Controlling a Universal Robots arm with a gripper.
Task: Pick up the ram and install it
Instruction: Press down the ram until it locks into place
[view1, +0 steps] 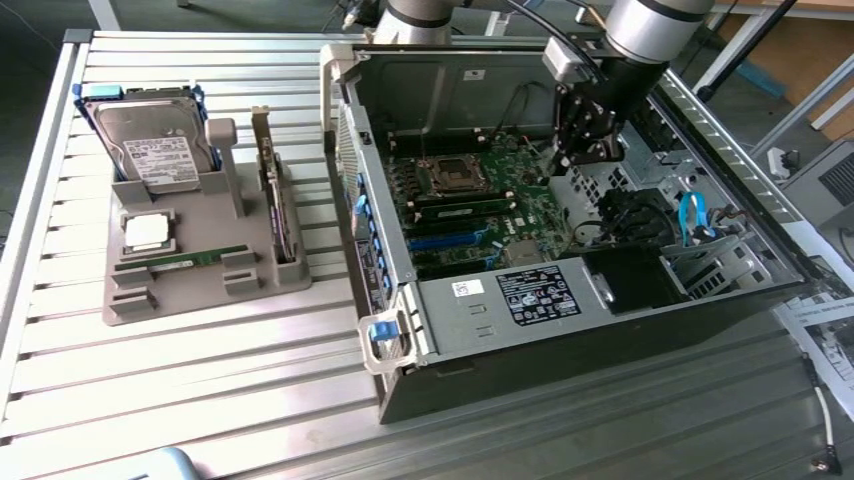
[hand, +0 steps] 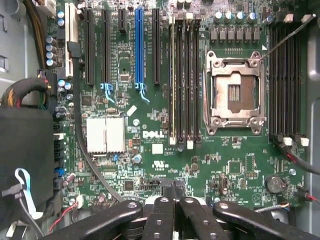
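1. Table (view1: 174, 390): ribbed metal slats, brushed and brightly reflective, across the lower left of the exterior view.
2. Parts holder (view1: 200, 285): matt grey plastic, smooth, at centre left.
3. Ram (view1: 180, 262): green circuit board, standing on its long edge in that holder.
4. Hard drive (view1: 158, 150): shiny metal lid with a paper label, upper left.
5. Computer case (view1: 400, 330): dull grey sheet metal, blue plastic latch.
6. Motherboard (hand: 165, 170): glossy green board.
7. Gripper (hand: 175, 192): black, slightly glossy.
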